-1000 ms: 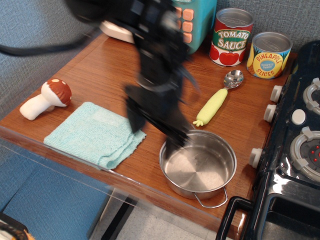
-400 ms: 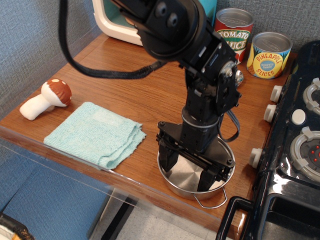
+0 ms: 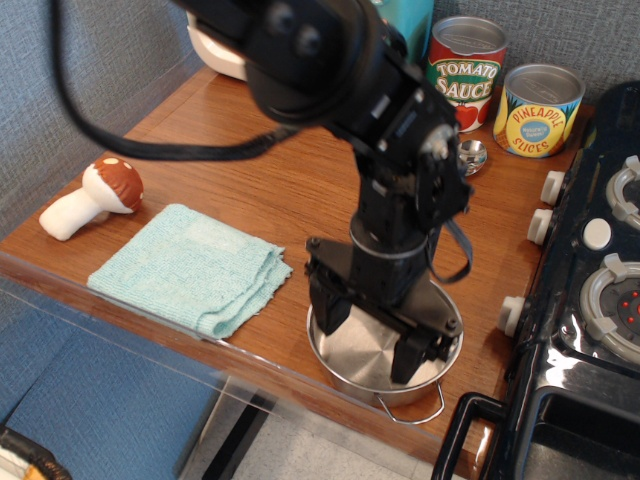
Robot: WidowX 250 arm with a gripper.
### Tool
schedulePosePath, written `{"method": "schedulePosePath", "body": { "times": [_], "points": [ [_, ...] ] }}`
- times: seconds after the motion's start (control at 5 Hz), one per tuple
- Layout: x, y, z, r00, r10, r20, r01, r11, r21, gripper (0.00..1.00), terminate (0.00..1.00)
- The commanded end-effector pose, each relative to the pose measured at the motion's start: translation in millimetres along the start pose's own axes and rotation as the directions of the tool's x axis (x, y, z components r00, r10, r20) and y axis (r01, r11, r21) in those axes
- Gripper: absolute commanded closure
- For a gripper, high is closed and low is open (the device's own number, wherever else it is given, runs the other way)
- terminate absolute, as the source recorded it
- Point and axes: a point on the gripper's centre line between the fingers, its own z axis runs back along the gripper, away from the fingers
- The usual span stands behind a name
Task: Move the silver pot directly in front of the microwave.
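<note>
The silver pot sits near the table's front edge, just left of the stove, with one wire handle pointing forward. My gripper hangs straight over it, open. Its two black fingers are spread wide and reach down inside the pot, close to opposite walls. I cannot tell whether they touch the rim. The microwave stands at the back of the table. My arm hides most of it; only a cream corner and a teal strip show.
A tomato sauce tin and a pineapple tin stand at the back right, with a spoon before them. A teal cloth and a toy mushroom lie at the left. The black stove borders the right.
My gripper swung from the left of the pot to over it, with its fingers down inside. The pot has shifted slightly left and towards the front edge.
</note>
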Motion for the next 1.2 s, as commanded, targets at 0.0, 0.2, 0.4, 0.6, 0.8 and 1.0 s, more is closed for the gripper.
{"method": "schedulePosePath", "body": {
  "times": [0.0, 0.2, 0.4, 0.6, 0.8, 1.0],
  "points": [
    [-0.1, 26.4, 64.2, 0.972, 0.091, 0.216, -0.080, 0.995, -0.060, 0.00, 0.00],
    [0.1, 48.2, 27.5, 0.982, 0.153, 0.112, -0.151, 0.988, -0.032, 0.00, 0.00],
    [-0.6, 62.1, -2.2, 0.978, 0.207, 0.035, -0.207, 0.978, -0.010, 0.00, 0.00],
    [-4.8, 63.4, -19.5, 0.975, 0.222, -0.004, -0.222, 0.975, 0.003, 0.00, 0.00],
    [-7.0, 59.9, -27.0, 0.976, 0.219, -0.016, -0.219, 0.976, -0.017, 0.00, 0.00],
    [-6.7, 60.6, -19.5, 0.982, 0.190, 0.018, -0.189, 0.981, -0.046, 1.00, 0.00]
  ]
}}
